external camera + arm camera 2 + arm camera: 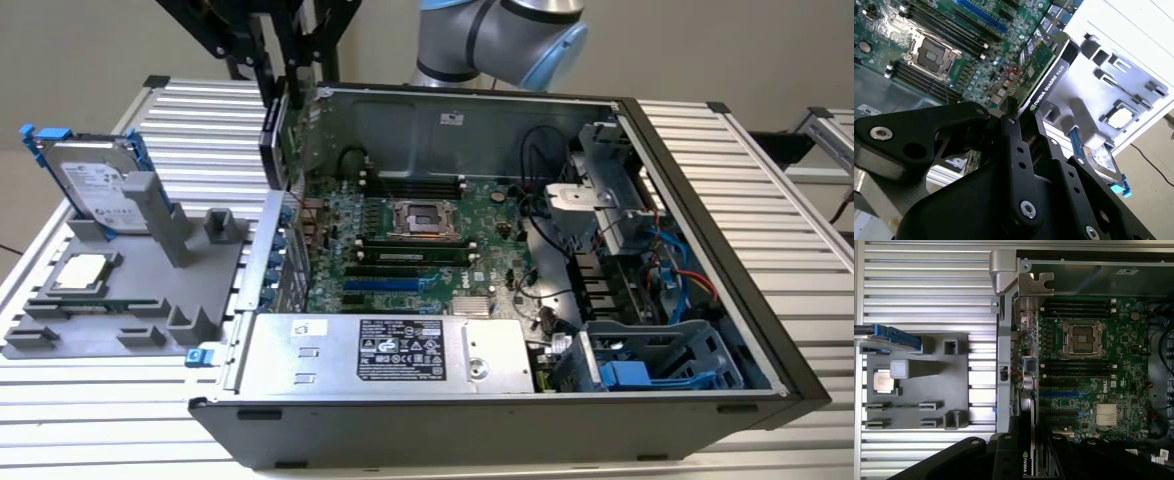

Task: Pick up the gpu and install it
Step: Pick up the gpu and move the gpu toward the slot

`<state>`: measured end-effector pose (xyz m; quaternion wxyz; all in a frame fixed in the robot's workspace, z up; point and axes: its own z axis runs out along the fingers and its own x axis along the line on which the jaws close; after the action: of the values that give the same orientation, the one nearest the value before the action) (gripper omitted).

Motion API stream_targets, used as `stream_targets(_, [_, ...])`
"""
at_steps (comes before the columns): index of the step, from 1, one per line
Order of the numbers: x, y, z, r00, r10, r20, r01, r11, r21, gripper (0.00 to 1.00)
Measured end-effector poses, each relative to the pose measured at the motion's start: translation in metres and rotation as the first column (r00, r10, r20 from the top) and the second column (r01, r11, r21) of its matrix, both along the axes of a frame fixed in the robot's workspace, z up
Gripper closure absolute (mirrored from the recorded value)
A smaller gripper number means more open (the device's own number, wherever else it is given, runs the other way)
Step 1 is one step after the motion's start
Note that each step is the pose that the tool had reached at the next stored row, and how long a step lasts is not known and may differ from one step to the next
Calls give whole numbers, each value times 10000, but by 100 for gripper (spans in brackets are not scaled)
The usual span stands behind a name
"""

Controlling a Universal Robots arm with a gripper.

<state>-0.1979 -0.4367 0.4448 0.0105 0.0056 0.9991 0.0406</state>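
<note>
Working the arm remotely, I have the gpu [1046, 65] clamped edge-on between the fingers [1013, 145] of the gripper [1021, 120], high at the rear wall of the open computer case [694, 180], on the side of the case nearest the grey fixture tray [94, 335]. In the exterior view the card hangs above that wall, well clear of the motherboard [400, 240] on the case floor and not yet seated. In the second wrist view it sits tilted, green face toward the board inside the case, black edge toward the tray outside it. To do this step well, I judge the card must be squared to the blue expansion slots [380, 287] inside the case and kept off the case wall; a skewed approach risks snagging the wall or a slot edge. The grip sits near one end of the card, so I watch for pivoting.
</note>
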Motion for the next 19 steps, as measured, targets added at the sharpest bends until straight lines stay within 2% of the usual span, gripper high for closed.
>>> stream_targets(19, [82,2,0,10000,-1,0,1,10000,0,100])
